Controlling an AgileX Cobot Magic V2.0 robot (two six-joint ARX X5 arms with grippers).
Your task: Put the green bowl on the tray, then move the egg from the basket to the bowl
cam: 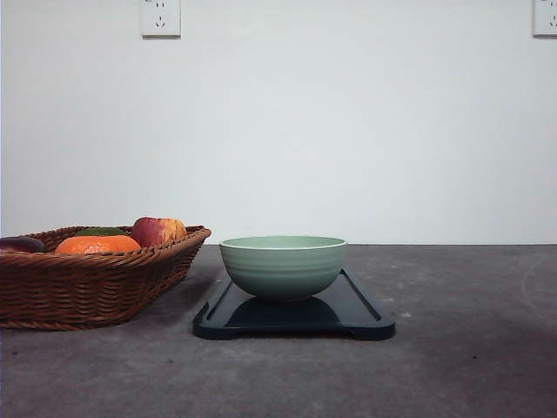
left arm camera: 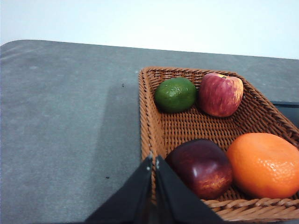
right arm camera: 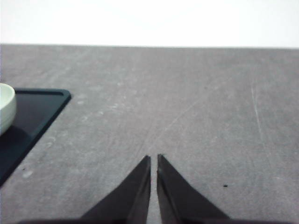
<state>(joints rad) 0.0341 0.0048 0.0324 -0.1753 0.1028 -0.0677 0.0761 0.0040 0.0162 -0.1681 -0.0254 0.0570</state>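
green bowl (cam: pixel 283 266) already sits on tray (cam: pixel 365 315); egg transfer is step in hand. egg (left arm camera: pixel 202 167) (dark reddish-brown) lies in basket (left arm camera: pixel 150 122) just beside left gripper (left arm camera: pixel 153 163), fingertips pressed together, empty. right gripper (right arm camera: pixel 153 161) likewise pressed together over bare table (right arm camera: pixel 196 107). next move likely: spread left fingers, lower around egg.

A plain white wall (cam: pixel 348 131) rises behind the work surface and meets it along a straight horizontal line. Two white wall sockets are mounted high on it: one socket (cam: pixel 160 17) toward the left, and a second socket (cam: pixel 545 17) cut off by the right edge. The table (cam: pixel 470 348) is dark grey, matt and faintly mottled, with pale scuffs and fine scratches. Lighting is soft and even; shadows on the surface are diffuse.
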